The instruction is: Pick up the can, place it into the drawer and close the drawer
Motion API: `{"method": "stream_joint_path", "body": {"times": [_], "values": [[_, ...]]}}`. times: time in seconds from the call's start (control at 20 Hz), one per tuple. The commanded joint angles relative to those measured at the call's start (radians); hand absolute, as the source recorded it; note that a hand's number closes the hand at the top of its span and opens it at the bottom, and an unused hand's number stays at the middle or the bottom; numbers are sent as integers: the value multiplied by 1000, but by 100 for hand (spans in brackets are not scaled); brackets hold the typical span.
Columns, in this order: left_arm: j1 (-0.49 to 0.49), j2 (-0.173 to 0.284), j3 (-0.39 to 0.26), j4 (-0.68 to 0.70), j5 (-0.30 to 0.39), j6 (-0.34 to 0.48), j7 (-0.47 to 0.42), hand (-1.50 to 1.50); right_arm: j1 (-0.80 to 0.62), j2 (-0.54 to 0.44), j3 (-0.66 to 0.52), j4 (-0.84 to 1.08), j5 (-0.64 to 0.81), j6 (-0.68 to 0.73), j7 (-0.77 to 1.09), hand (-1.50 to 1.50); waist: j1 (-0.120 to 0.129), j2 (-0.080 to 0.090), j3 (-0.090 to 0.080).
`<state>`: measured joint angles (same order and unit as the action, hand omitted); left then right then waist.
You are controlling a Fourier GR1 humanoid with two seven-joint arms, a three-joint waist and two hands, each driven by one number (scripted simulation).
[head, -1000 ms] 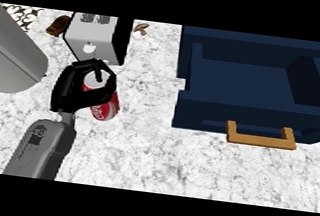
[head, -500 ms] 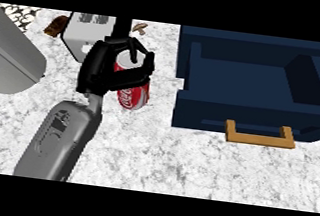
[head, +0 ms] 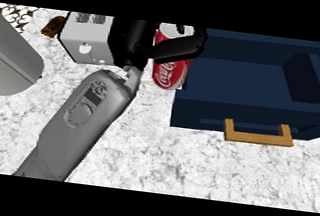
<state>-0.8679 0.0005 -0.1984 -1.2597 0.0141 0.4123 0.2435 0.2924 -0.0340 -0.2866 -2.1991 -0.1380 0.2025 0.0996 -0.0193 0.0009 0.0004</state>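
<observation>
One hand: left hand (head: 137,44) clasps can (head: 169,66).
Change: can lifted, carried toward 3 o'clock.
Drawer (head: 255,116): open; placement next.

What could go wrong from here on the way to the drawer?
1. The can is held by the left hand right beside the drawer, near its left wall; carried across too low, it may hit that wall instead of clearing it.
2. The fingers wrap only the can's upper part, so its lower end could swing and knock the rim.
3. The toaster sits close behind the hand; a backward swing might bump it.
</observation>
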Motion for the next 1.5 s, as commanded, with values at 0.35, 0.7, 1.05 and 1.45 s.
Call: {"method": "stream_joint_path", "body": {"times": [0.35,0.7,1.05,1.45], "values": [[-328,0,-39,271,86,116,43,150,-30,2,-4,18,2,-8,18,-150,-5,1,0],[-467,0,-104,450,189,164,4,150,-76,-29,-20,87,1,15,-2,-150,-19,5,1],[-589,0,-116,647,285,162,-63,150,-103,-3,46,7,46,-21,77,-150,-40,12,1],[-617,0,-167,776,372,154,-141,150,-120,-3,38,47,58,-25,43,-150,-54,17,2]]}}
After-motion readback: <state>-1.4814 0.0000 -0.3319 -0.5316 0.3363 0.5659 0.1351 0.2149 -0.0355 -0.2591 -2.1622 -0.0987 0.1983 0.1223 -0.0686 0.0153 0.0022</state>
